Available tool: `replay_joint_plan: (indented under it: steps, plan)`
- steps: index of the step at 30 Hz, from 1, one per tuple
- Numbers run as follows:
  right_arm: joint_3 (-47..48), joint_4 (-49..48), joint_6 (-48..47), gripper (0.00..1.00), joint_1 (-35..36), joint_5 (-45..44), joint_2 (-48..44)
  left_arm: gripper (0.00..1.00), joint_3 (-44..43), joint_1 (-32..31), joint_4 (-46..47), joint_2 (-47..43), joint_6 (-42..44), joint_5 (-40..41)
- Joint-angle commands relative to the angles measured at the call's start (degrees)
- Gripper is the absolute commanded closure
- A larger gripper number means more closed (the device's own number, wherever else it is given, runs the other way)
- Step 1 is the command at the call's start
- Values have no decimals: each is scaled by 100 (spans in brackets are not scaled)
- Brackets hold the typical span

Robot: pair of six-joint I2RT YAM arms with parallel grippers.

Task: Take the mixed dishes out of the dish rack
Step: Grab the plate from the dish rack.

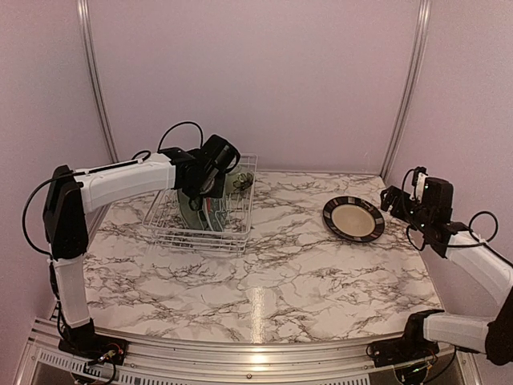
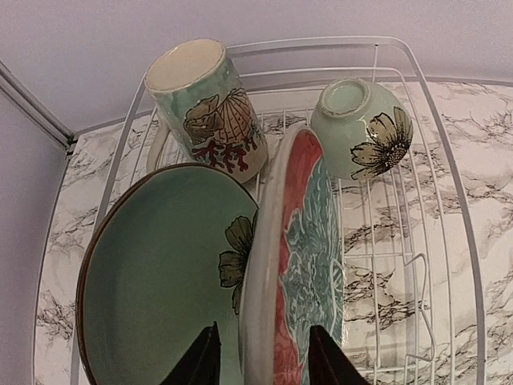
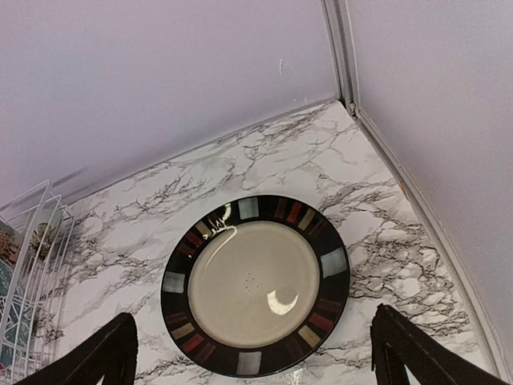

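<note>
Top view. Marble worktop (image 1: 280, 273). Rack (image 1: 170, 226) sits left of centre, toward the back. Left arm reaches in from the left edge, and the left pincer (image 1: 210, 186) is down among the upright dishes in the rack's middle. The dishes there are half hidden by the arm, but greenish discs and the red plate's edge show. Striped plate (image 1: 353, 217) lies flat on the worktop at right of centre, well apart from the rack. Right pincer (image 1: 394, 199) hangs just right of that plate, above the worktop and not touching it.

Left wrist view. Mug (image 2: 208, 108) is at upper left, lying tilted with its base toward the camera, inside the rack's far end. Bowl (image 2: 361, 128) is at upper right, tipped on its side with its foot toward the camera, against the rack's far wires. Green plate (image 2: 160, 281) stands on edge and fills the lower left. Red plate (image 2: 300, 249) stands on edge just right of it, at centre. The two dark fingers at the bottom edge straddle the red plate's rim, one on each side. The pads have not yet clenched on it.

Right wrist view. The striped plate is centred, face up on the marble. The fingers sit in the two lower corners, spread wide and released, with nothing between them but the plate below. A sliver of the rack shows at the left edge.
</note>
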State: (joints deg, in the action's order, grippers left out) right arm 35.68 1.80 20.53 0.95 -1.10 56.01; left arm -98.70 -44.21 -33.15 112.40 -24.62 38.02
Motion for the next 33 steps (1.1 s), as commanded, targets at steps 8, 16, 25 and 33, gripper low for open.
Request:
replay_joint_plan:
  steps: [8,16,25,33]
  plan:
    - [156,47,241,5,-33,-13,397,79,-578,-82,-582,283,6,398]
    - [254,69,319,6,-33,50,323,88,-906,-115,-835,537,-54,408]
    - [182,161,276,6,-31,-58,89,75,-989,-106,-887,662,-43,453]
    - [174,167,369,6,-33,10,68,96,-1060,-114,-913,596,-37,461]
